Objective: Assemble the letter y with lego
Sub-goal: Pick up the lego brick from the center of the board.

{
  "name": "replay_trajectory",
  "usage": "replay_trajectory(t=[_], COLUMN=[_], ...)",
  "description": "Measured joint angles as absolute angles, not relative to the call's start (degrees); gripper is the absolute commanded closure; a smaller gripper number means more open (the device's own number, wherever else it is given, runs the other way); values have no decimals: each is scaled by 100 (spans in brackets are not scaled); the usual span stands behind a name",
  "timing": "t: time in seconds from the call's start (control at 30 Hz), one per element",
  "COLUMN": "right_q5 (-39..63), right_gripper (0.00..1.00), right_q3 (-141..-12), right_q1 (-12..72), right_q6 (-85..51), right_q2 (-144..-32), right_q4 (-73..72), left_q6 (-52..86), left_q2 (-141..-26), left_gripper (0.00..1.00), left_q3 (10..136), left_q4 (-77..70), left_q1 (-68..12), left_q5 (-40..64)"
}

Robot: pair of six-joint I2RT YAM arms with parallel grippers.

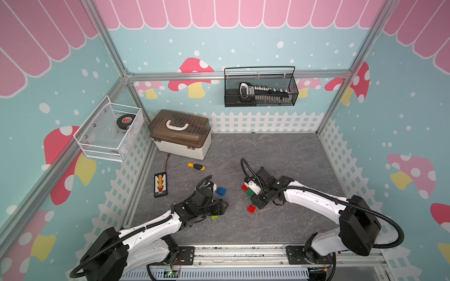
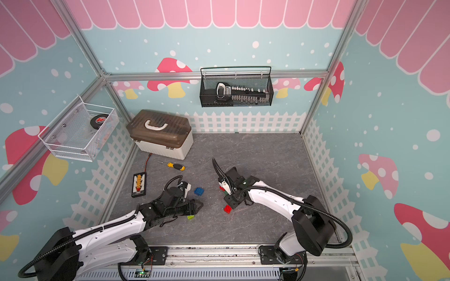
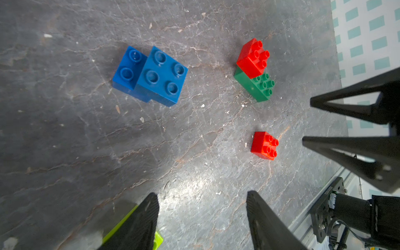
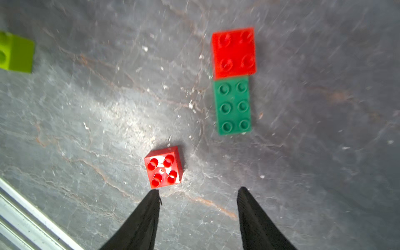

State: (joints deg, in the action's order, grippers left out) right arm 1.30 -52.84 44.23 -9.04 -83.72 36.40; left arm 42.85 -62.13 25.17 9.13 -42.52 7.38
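White arms (image 1: pixel 151 226), black joints (image 1: pixel 358 228), corrugated cables (image 1: pixel 400 232)

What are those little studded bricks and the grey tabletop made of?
The loose red studded brick and the longer dark-green studded brick look like hard moulded plastic, smooth and slightly glossy: crisp edges, glints on studs. The grey veined tabletop looks like stone or stone-print sheet, matte with soft glare; which, unclear.
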Motion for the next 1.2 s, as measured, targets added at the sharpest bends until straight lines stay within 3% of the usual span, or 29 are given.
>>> replay_trajectory(t=[0.4, 0.77, 1.03, 1.2], right_q5=[242, 86, 23, -3], right_gripper=[41, 52, 72, 71], right_q3=[-5030, -5221, -5389, -5481], right_q1=[4853, 5004, 5037, 5037], right_q6=[-1164, -1118, -1013, -934], right_q2=[-8731, -9284, -9297, -9297], right_q4=[3332, 3304, 3328, 3448], left_q6=[4307, 4309, 4309, 4309], left_q2=[-6298, -6302, -6298, -6248], left_gripper=[34, 34, 34, 34], left_q3=[2543, 2543, 2543, 2543], left_q4=[871, 873, 871, 871], left_q1=[-4300, -4305, -4305, -4305], left_q5=[740, 731, 729, 709])
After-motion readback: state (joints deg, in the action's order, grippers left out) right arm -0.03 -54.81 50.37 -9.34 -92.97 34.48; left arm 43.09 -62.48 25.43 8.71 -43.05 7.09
